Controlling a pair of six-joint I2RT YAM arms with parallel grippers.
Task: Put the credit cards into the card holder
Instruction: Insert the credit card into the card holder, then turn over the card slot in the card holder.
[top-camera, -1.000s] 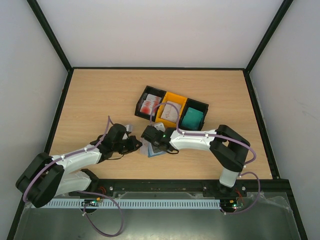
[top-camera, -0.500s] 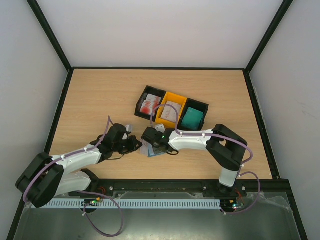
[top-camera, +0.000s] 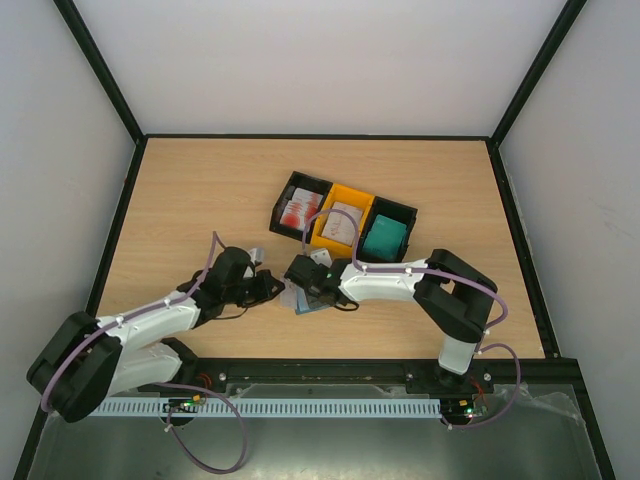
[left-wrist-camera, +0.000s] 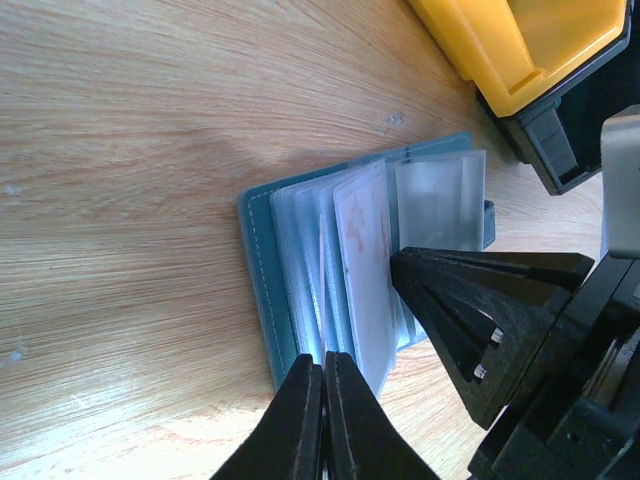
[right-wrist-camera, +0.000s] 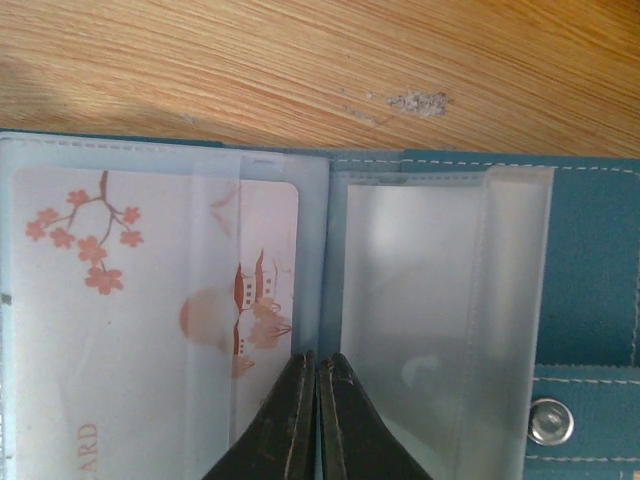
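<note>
With left gripper and right gripper jaws both together, the light card holder's slick, floppy sleeves likely need pinching at an edge.

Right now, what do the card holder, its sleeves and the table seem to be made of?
Card holder: teal leather-like cover, matte, stitched along the edges, with a shiny metal snap. Sleeves: frosted see-through plastic, since the card shows through one. Table: wood-grain surface, possibly laminate.

surface: wooden table | on it: open card holder, row of three bins
</note>
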